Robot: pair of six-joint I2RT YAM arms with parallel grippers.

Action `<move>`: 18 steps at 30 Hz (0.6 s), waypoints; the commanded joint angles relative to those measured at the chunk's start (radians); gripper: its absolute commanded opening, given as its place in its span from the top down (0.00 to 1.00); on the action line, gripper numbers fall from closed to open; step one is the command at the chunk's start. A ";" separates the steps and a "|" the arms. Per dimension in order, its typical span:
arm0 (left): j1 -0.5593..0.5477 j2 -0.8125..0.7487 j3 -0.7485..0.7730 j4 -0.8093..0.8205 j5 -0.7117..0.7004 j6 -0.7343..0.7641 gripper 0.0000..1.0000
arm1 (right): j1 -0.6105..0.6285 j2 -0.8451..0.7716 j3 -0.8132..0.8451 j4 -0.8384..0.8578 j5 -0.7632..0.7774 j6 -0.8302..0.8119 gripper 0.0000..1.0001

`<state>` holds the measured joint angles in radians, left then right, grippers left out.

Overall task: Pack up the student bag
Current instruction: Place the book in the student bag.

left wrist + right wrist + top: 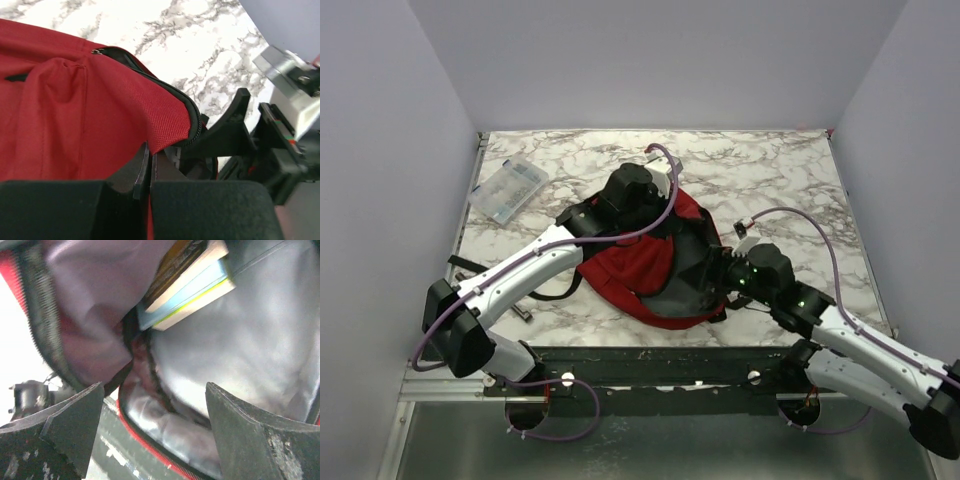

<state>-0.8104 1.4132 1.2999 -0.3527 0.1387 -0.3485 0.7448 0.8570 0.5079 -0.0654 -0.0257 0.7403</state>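
Note:
The dark red student bag lies in the middle of the table with its zipper mouth open toward the right. My left gripper is shut on the red edge of the bag's flap and holds it lifted. My right gripper is open and empty at the bag's mouth. In the right wrist view its jaws stand wide apart in front of the grey lining. Books lie deep inside the bag. The right gripper's finger shows under the flap in the left wrist view.
A clear plastic case lies at the far left of the marble table. A black strap trails from the bag toward the near left. A small dark item lies by the front rail. Walls enclose three sides.

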 commanded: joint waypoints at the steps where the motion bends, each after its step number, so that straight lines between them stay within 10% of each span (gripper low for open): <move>1: 0.009 0.030 0.065 -0.068 0.133 -0.032 0.93 | 0.037 -0.132 -0.021 -0.141 -0.157 -0.022 0.15; 10: 0.023 -0.081 0.082 -0.212 0.099 0.011 0.11 | 0.066 -0.195 0.046 -0.070 -0.397 -0.042 0.18; 18: 0.124 -0.360 -0.192 -0.209 -0.044 -0.100 0.10 | 0.124 0.163 0.180 -0.084 -0.371 0.092 0.27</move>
<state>-0.7322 1.1881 1.2480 -0.5415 0.1967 -0.3687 0.8211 0.9031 0.6476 -0.1223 -0.3725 0.7624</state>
